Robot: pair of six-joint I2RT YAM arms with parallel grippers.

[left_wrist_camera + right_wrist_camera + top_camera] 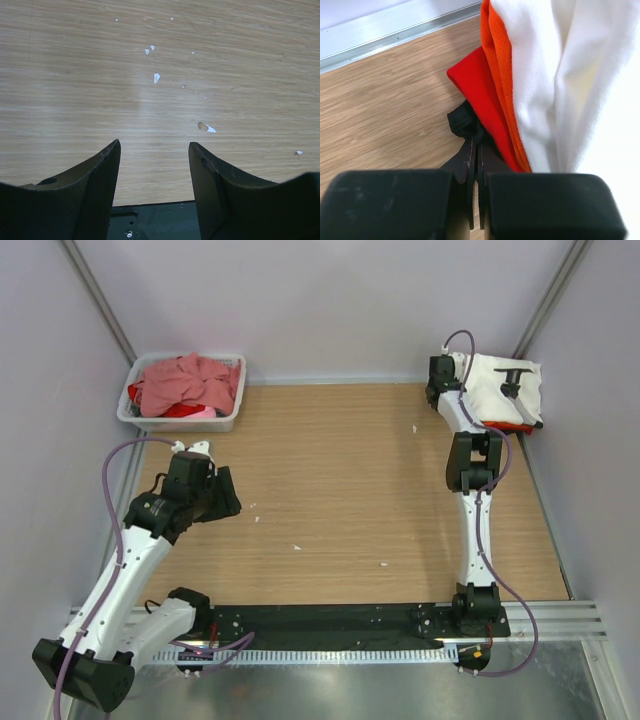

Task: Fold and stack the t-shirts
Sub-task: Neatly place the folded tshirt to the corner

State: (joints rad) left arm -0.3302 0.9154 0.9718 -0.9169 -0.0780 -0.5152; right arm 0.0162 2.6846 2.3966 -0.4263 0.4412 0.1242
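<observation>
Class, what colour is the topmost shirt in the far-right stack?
White; the topmost shirt shows best in the top external view.

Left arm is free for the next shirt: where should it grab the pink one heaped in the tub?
Pinch a raised fold on top of the pink shirt, coming straight down. It lies crumpled inside the tub, whose walls would likely block a sideways approach.

A robotics lab test cell: two arms [476, 530] bolted to a black rail [330, 621] at the edge of a wood-topped table [340, 480], boxed in by plain pale walls [330, 300] and aluminium posts [96, 290].
</observation>
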